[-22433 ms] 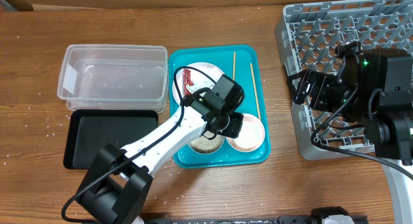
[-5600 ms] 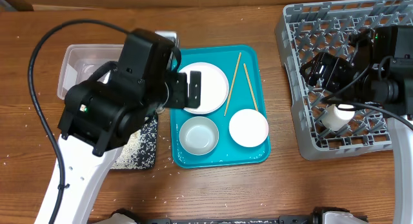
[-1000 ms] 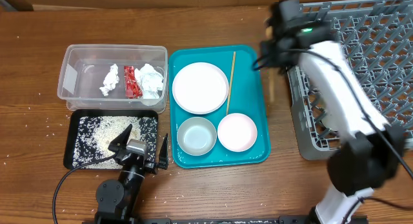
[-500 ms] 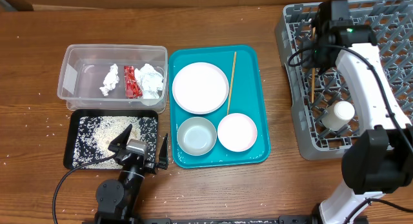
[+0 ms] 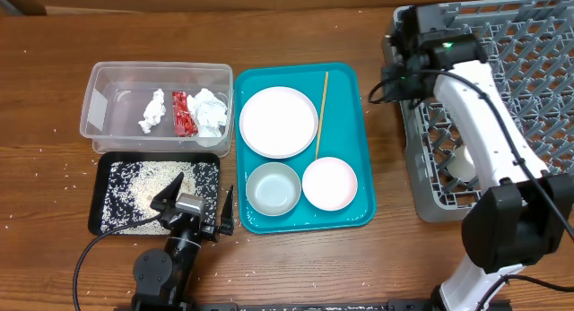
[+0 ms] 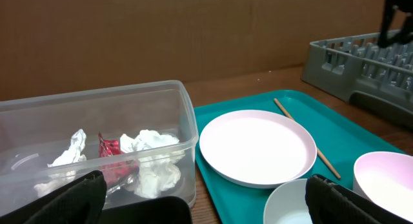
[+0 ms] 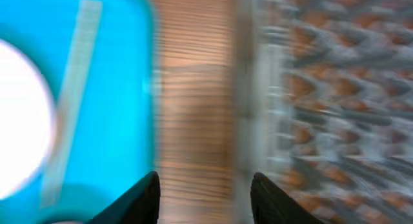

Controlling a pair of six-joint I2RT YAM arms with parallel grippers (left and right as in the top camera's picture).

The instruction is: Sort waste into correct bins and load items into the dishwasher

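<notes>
Overhead | waste sorted, left of teal tray [image 5: 345, 87]: red wrapper [image 5: 182, 114], tissue wads [image 5: 208, 112] in clear tub [image 5: 99, 123], rice [image 5: 143, 178] in black tray [image 5: 97, 212] | not yet loaded, on teal tray: plate [image 5: 278, 121], grey-green bowl [image 5: 273, 187], white-pinkish bowl [image 5: 329, 183], one chopstick [image 5: 321, 114] | dish rack [image 5: 529, 42] right of it | left tool [image 5: 195, 202] spread wide, right tool about half open, both empty

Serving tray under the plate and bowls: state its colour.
The tray is teal; the overhead view shows it best.

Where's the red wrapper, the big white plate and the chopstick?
red wrapper [image 5: 184, 114], overhead view, its crumpled middle.
white plate [image 5: 278, 122], overhead view, its flat centre.
chopstick [image 5: 321, 114], overhead view, halfway along it.
</notes>
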